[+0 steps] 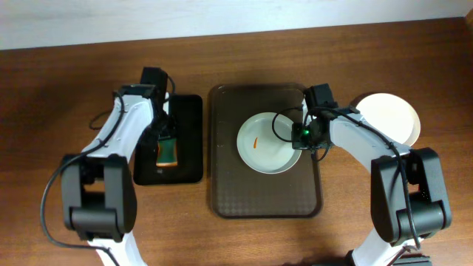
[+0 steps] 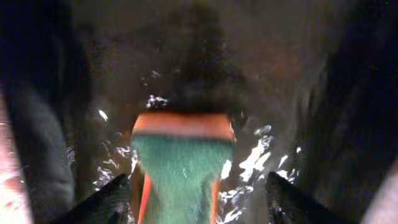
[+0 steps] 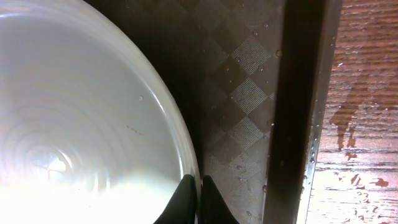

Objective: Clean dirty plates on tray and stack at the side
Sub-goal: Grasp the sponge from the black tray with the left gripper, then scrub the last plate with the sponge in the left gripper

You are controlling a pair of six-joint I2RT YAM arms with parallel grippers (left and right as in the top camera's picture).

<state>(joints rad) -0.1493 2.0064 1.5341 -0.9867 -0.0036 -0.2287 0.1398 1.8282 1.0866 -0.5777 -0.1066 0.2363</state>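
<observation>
One plate [image 1: 268, 155] lies flat in the middle of the tray [image 1: 229, 192], whose long axis runs far to near. The right gripper [image 3: 199, 202] is pinched on the plate's right rim. A second plate [image 1: 395, 114] lies on the table [image 1: 74, 74] beside the tray. The left gripper [image 2: 199, 198] is spread around a sponge [image 2: 180, 155].

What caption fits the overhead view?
Right gripper pinches the rim of the smeared plate on the brown tray; open left gripper straddles a sponge on the black tray.

Cropped plate [image 3: 81, 106], blurred sponge [image 2: 180, 165].
</observation>
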